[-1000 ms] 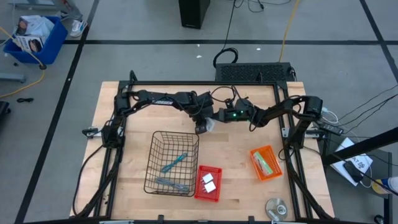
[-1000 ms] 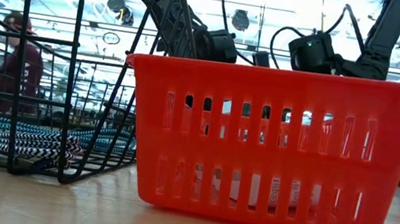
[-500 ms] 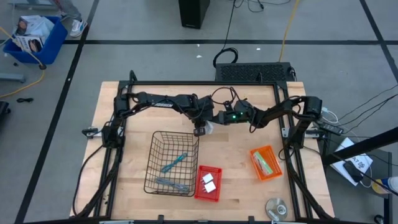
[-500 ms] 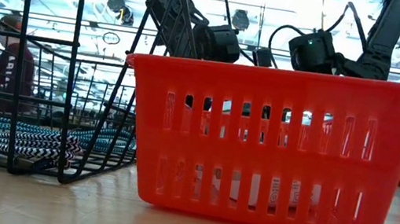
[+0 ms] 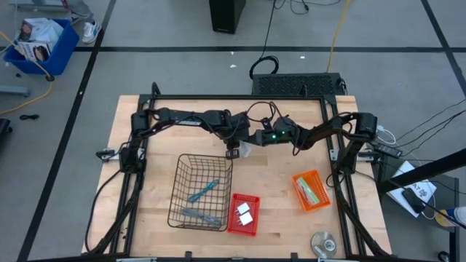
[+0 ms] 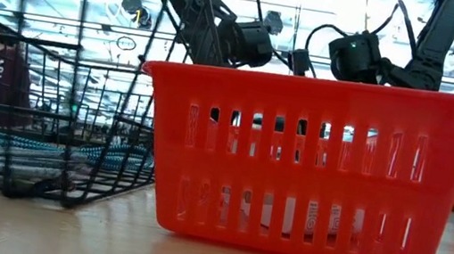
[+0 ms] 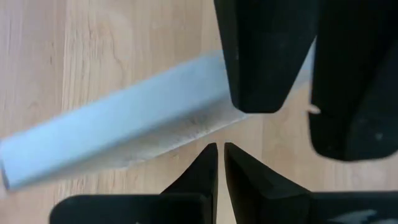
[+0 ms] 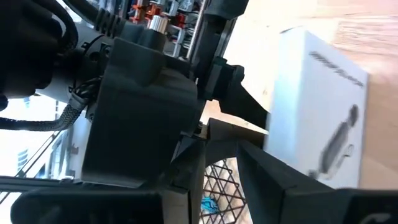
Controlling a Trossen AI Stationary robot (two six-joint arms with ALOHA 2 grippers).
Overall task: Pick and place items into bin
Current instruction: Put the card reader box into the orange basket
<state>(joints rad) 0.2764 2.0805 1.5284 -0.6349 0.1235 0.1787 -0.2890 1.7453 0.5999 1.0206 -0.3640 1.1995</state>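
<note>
A small white box (image 5: 245, 150) with grey print (image 8: 317, 106) sits between my two grippers over the table's middle, beside the wire bin's far right corner (image 5: 231, 157). My left gripper (image 5: 232, 153) points steeply down, shut, its tips (image 7: 217, 149) at the box's long edge (image 7: 124, 130). My right gripper (image 5: 252, 140) reaches in level from the right, its fingers (image 7: 261, 56) at the box's end. Bundles of teal and grey braided cord lie in the bin. Two white blocks (image 5: 243, 213) lie in the red basket (image 5: 245, 196). A green and white pack lies in the orange tray (image 5: 306, 175). My left gripper's shut fingertips stand right at the box's long edge (image 7: 208, 127); I cannot tell whether they touch it. My right gripper has one end of the white box (image 7: 310, 59) at its two fingers, coming level from the table's right. One finger (image 7: 261, 74) lies across that end and hides the contact. A shadow on the wood lies under the box's edge.
The red basket (image 6: 302, 165) fills the low view and hides the box. A round silver disc (image 5: 325, 242) lies at the near right. A person walks in the room behind the bin. Bare wood lies along the table's far side and left.
My left gripper has risen a little and edged toward the bin's far right corner, rolling slightly. The wire bin has jolted: in the low view its wires now show shifted and blurred. My right arm has kept still.
</note>
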